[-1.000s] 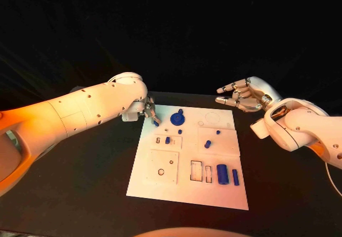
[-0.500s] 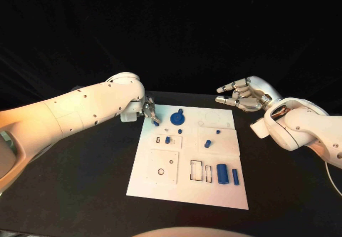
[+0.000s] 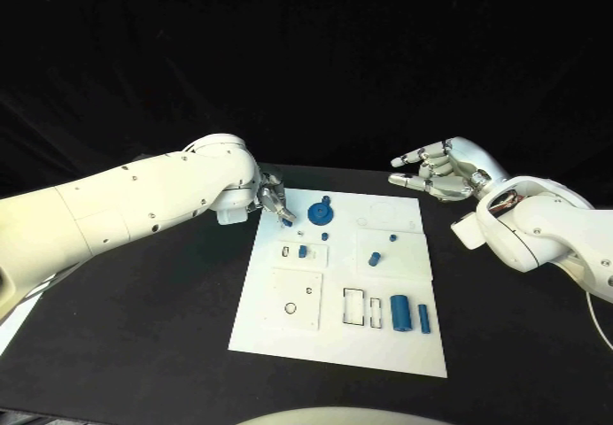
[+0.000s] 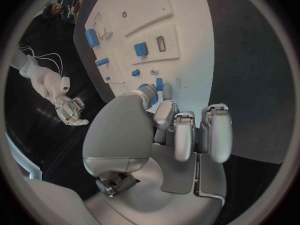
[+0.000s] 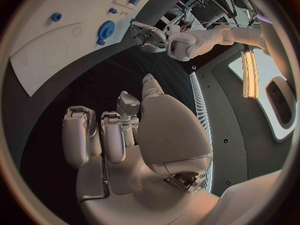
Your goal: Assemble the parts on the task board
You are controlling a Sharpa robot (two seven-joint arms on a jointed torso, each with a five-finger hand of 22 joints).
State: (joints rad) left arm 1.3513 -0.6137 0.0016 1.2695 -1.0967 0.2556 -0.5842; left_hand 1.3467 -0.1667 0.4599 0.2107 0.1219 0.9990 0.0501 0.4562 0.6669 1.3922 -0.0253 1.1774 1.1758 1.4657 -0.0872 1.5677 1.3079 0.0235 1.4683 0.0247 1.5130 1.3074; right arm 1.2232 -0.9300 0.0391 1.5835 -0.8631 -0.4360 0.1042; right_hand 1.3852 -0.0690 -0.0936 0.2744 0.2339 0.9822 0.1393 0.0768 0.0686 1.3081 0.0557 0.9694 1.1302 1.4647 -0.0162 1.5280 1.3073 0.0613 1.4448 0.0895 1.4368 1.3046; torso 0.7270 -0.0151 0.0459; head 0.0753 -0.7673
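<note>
A: Where does the task board sit, and what is on it?

B: In the middle of the black table, long side running near to far; the blue parts are scattered over it: a round disc part at the far end, small pegs around the middle, two longer bars near the right near corner beside empty rectangular slots.

A: And the hands?

B: The left hand is at the board's far left corner, fingers curled down toward a small blue piece; whether it actually grips the piece, I cannot tell; the fingertips hide the contact. The right hand hovers off the far right corner, fingers apart, grasping nothing.

A: What could go wrong?

B: I judge the piece small and smooth, so a shallow pinch could let it slip or roll off the board's edge; curled fingers so close to the disc part could also nudge it.
</note>
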